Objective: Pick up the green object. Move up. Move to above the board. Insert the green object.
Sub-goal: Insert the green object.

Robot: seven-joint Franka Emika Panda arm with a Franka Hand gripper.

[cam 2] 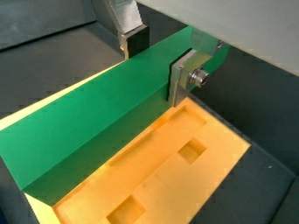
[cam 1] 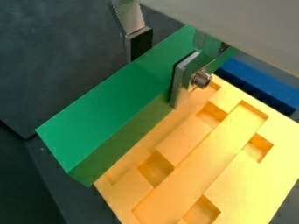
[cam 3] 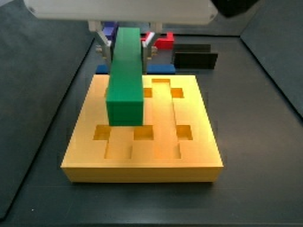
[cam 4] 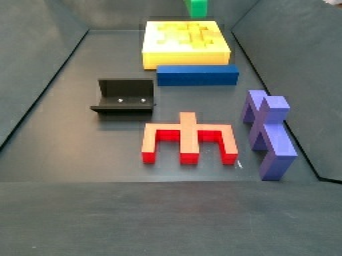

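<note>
Three steps look done: the gripper, clamped on the long plain green bar, holds it above the grooved yellow-orange board. Insertion remains.

Even, bright overhead lighting in all views. Soft shadow beneath green object on board. Slight glare on gripper finger plates. Wrist views clear, crisp at near edges; side views no sharper.
</note>
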